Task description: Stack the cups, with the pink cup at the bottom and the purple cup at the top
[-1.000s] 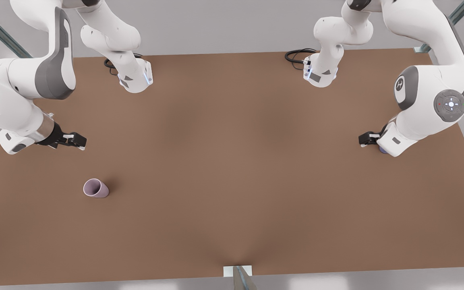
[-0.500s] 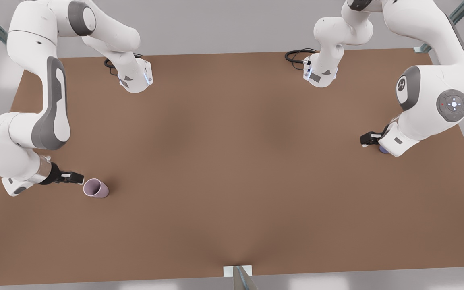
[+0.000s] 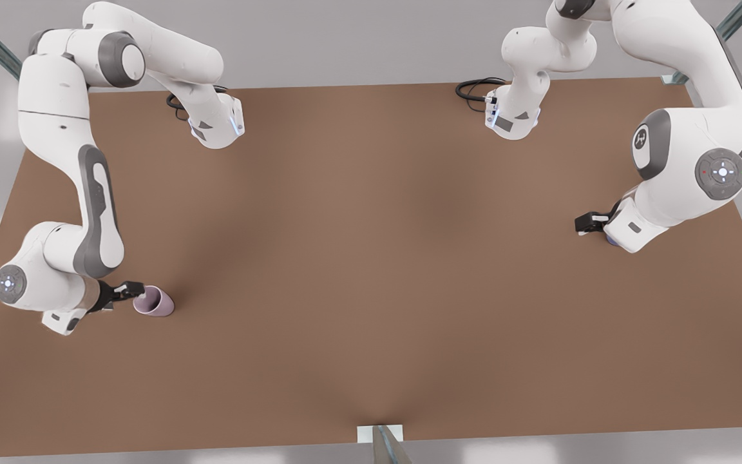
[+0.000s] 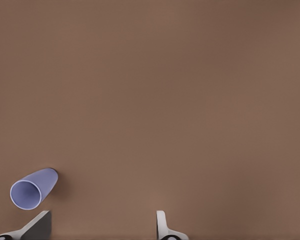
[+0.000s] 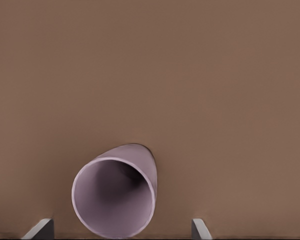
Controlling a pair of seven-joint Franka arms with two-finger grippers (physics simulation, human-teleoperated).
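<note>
Mostly hidden under the wide left gripper (image 3: pixel 593 223), the purple cup (image 4: pixel 33 188) stands on the brown table (image 3: pixel 371 270); the wide right gripper (image 3: pixel 127 292) flanks the pink cup (image 5: pixel 115 196).

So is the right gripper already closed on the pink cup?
No: in the right wrist view the right gripper has its fingers spread wide, and the pink cup sits between them, ungrasped.

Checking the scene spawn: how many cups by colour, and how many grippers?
pink cup: 1, at the open right gripper
purple cup: 1, by the open left gripper
grippers: 2
Total: 2 cups, 2 grippers, 4 things on the table
</note>
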